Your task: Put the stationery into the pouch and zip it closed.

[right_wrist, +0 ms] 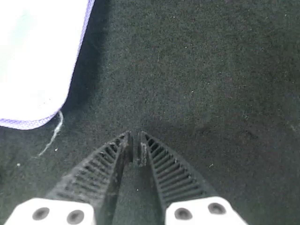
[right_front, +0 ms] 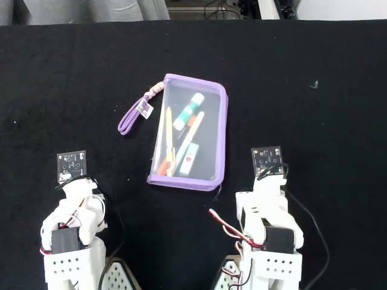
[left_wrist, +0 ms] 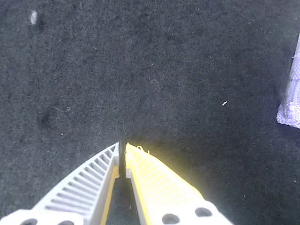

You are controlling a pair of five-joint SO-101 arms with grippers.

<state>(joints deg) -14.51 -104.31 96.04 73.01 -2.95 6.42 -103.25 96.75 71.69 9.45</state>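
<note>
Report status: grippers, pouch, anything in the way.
Left gripper shut, right gripper shut, both over black cloth near the pouch. Stationery inside it; zip state unclear. Wrist strap trails off its far corner, away from both arms.

One pouch (right_front: pixel 223 121) with one strap (right_front: pixel 128 121); about five stationery pieces (right_front: pixel 188 111) inside, exact count unclear. Two arms: left arm (right_front: pixel 75 211), right arm (right_front: pixel 269 208).

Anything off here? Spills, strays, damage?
Nothing serious. The stationery sits inside the pouch, which lies slightly askew. One oddity: a pale loose thread trails from the pouch corner nearest the right arm.
</note>
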